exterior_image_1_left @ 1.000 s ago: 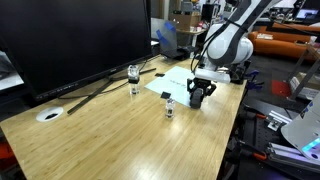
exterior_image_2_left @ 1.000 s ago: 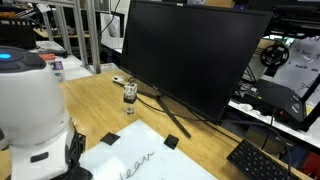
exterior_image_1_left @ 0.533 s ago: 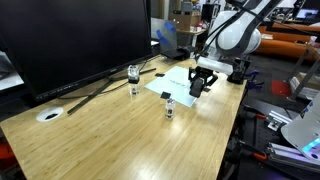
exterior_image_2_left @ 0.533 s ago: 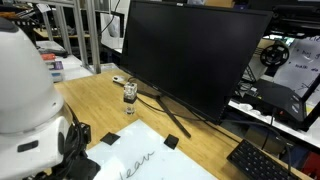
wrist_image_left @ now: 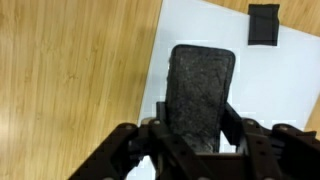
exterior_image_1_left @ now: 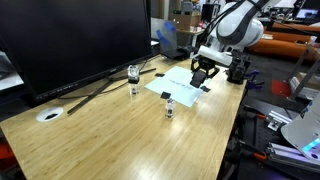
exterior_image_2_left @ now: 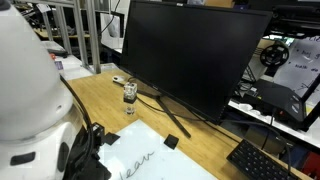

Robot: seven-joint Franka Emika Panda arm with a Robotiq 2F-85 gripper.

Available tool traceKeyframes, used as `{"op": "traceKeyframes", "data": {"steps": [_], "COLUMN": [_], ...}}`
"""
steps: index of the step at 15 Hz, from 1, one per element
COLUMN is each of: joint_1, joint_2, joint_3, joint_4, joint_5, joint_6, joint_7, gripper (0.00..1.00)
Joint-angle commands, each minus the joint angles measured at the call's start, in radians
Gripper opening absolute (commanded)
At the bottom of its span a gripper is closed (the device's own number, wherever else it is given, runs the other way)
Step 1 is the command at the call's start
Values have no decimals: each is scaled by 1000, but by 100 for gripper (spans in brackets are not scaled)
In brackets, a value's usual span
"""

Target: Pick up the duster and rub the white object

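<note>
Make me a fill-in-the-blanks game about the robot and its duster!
1. The gripper is shut on the duster, which is dark ____.
2. Below the duster lies a flat ____ sheet.
3. The sheet lies on a table made of ____.
Missing words: grey; white; wood.

We count one duster, one white sheet, one wooden table, one monitor, one keyboard, one white disc, two small glass jars, and three small black squares in an exterior view.
</note>
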Motion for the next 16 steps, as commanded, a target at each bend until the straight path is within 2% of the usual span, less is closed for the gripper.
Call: {"op": "traceKeyframes", "data": {"steps": [1, 6, 7, 16], "joint_1": [-18, -44, -35, -42], "joint_2": [-2, 29, 13, 21], "joint_3": [2, -18, -8, -14], "joint_4": [53, 117, 89, 99], "joint_5": [60, 96, 66, 69], "joint_6": [-132, -240, -196, -210], "joint_7": [-81, -114, -77, -84], "gripper": [30, 30, 55, 55]}}
